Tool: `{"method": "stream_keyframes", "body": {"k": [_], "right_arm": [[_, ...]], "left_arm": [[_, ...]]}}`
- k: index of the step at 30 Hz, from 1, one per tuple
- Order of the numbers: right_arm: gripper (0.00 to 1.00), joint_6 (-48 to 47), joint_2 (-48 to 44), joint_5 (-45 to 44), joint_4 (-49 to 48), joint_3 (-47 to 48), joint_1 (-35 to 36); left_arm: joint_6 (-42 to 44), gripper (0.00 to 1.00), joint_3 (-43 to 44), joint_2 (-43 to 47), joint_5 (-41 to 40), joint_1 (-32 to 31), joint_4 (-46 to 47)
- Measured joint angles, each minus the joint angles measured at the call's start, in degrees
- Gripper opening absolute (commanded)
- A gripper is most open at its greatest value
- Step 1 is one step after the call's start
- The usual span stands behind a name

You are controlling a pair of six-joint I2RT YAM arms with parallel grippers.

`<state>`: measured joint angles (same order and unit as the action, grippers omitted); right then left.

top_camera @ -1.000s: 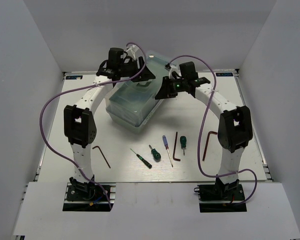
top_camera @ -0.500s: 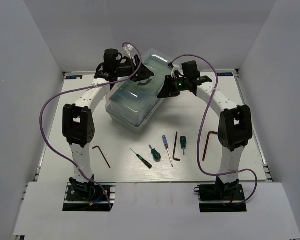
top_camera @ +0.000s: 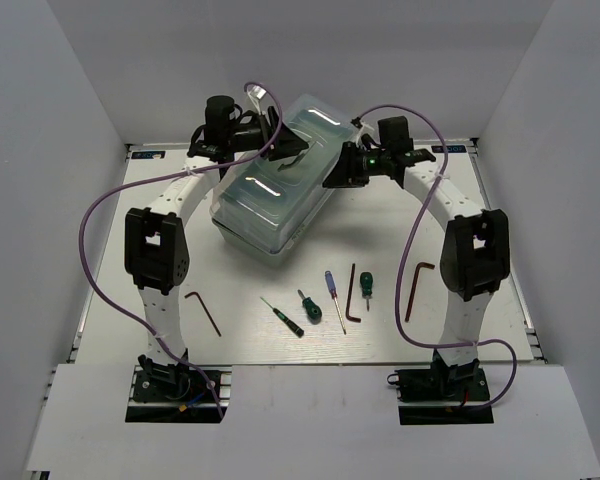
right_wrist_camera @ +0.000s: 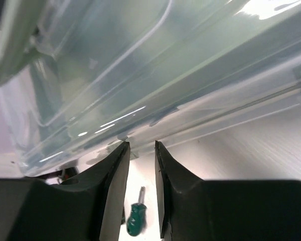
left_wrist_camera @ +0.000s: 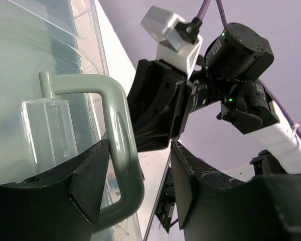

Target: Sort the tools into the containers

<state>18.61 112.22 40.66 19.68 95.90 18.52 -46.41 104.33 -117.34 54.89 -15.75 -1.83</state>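
At the far middle of the table (top_camera: 250, 345), the left gripper (left_wrist_camera: 139, 187) stands half open astride the sage-green handle (left_wrist_camera: 118, 120) of the toolbox (top_camera: 265, 215); the handle lies against 1 finger and clear of the other. The right gripper (right_wrist_camera: 142, 148) hovers at the box's right side, close to the clear lid (right_wrist_camera: 140, 65), jaws a narrow slit apart and holding nothing. Nearer the arm bases 7 tools lie outside the box: left hex key (top_camera: 204, 312), thin green screwdriver (top_camera: 282, 317), stubby green screwdriver (top_camera: 309, 306), blue-handled screwdriver (top_camera: 334, 300), middle hex key (top_camera: 351, 295), second stubby green screwdriver (top_camera: 366, 288), right hex key (top_camera: 418, 288). What the box holds cannot be told through the lid
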Motion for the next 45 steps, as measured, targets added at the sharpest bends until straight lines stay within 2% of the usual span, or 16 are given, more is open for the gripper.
{"method": "stream_keyframes", "body": {"k": [5, 13, 20, 30, 45], "right_arm": [[0.36, 5.66, -0.13, 2.12, -3.34, 1.07, -1.79], [0.41, 18.73, -1.29, 2.93, -13.97, 3.43, -1.97], [0.44, 26.08, -1.18, 0.02, -15.52, 5.64, -1.07], [0.44, 27.06, -0.15, -4.44, -12.83, 8.26, 0.48], [0.44, 26.86, 3.13, -6.4, -9.25, 9.11, 1.49]], "left_arm": [[-0.04, 0.61, -0.24, 0.0, -0.02, 0.42, 0.11], [-0.55, 0.61, -0.61, -0.02, 1.31, 0.31, 0.72], [-0.66, 0.61, -1.42, -0.02, 1.77, 0.24, 1.07], [-0.96, 0.59, -2.21, -0.02, 1.75, 0.31, 2.21], [-1.66, 0.59, -2.82, -0.02, 1.64, 0.39, 3.3]]}}
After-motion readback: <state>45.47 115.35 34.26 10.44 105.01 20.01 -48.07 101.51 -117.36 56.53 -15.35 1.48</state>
